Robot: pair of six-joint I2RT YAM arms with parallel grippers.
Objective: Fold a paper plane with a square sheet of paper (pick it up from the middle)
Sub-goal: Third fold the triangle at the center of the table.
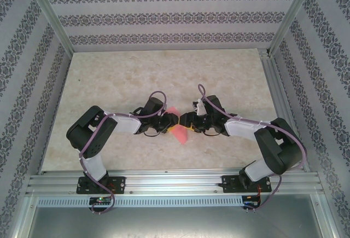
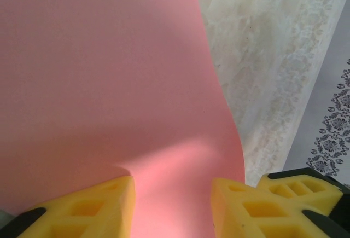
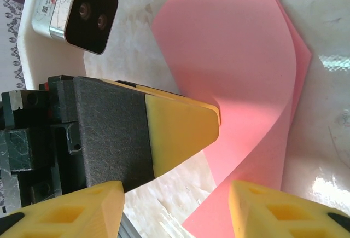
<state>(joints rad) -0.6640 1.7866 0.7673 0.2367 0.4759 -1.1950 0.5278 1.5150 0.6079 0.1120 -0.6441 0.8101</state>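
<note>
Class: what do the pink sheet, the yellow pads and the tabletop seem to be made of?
Pink sheet: thin matte paper; it bends in a smooth curve.
Yellow pads: likely moulded plastic or rubber, matte, with hollow cells.
Tabletop: marble-patterned, faintly glossy; stone or laminate, unclear.

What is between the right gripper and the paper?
Nothing visible. The paper curls down between the open fingers of the right gripper. The left gripper straddles the paper too, its jaws apart.
</note>
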